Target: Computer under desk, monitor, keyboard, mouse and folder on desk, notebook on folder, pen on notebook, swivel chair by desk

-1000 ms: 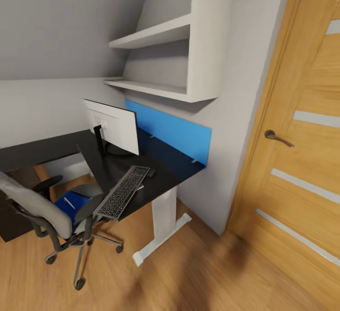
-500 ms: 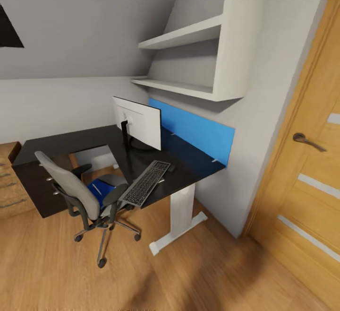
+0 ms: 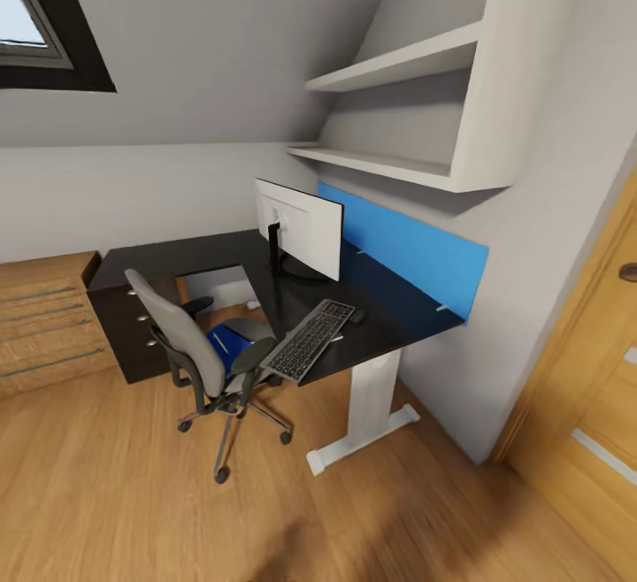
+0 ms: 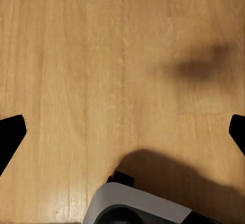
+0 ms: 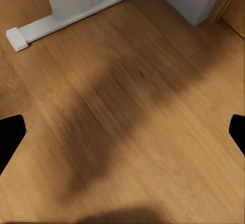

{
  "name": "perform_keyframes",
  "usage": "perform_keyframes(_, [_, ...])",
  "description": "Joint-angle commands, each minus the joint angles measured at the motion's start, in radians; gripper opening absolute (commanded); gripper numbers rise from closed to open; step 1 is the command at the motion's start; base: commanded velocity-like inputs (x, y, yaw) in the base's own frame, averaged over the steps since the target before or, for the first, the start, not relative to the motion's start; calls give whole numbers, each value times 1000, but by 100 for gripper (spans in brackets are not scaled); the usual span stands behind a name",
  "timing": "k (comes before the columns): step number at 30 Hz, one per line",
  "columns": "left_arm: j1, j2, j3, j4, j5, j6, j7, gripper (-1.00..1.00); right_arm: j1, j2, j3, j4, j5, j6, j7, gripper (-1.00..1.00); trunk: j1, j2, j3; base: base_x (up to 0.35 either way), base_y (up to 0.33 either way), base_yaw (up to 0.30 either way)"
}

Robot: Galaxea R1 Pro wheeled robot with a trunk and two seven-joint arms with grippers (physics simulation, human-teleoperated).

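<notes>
The monitor (image 3: 301, 226) is seen upright on the black desk (image 3: 389, 317), back turned to the camera, with the keyboard (image 3: 309, 340) lying in front of it and overhanging the front edge. The chair (image 3: 199, 354) is drawn up to the desk, the blue folder (image 3: 223, 341) on its seat. Both wrist cameras are aimed at wood floor (image 4: 76, 81); left fingers (image 4: 10, 137) and right fingers (image 5: 10, 132) are spread wide, nothing held
</notes>
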Motion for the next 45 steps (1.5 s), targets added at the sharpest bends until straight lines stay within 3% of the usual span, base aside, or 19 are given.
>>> perform_keyframes(1, [0, 0, -1, 0, 1, -2, -1, 100, 0, 0, 1, 3, -6, -4, 0, 100, 0, -1, -1, 0, 0, 281])
perform_keyframes(32, [0, -3, -4, 4, 1, -12, -1, 100, 0, 0, 3, 32, -4, -4, 2, 100, 0, -1, -13, 0, 0, 281])
perform_keyframes(38, [0, -3, -7, 5, 0, -11, -1, 100, 0, -16, 2, 31, -4, -3, 2, 100, 0, -1, -15, -7, -24, 281])
perform_keyframes(45, [0, -1, -7, 5, 1, -9, -1, 100, 0, -16, 3, 31, 6, -4, 3, 100, 0, -1, -18, -115, -197, 281])
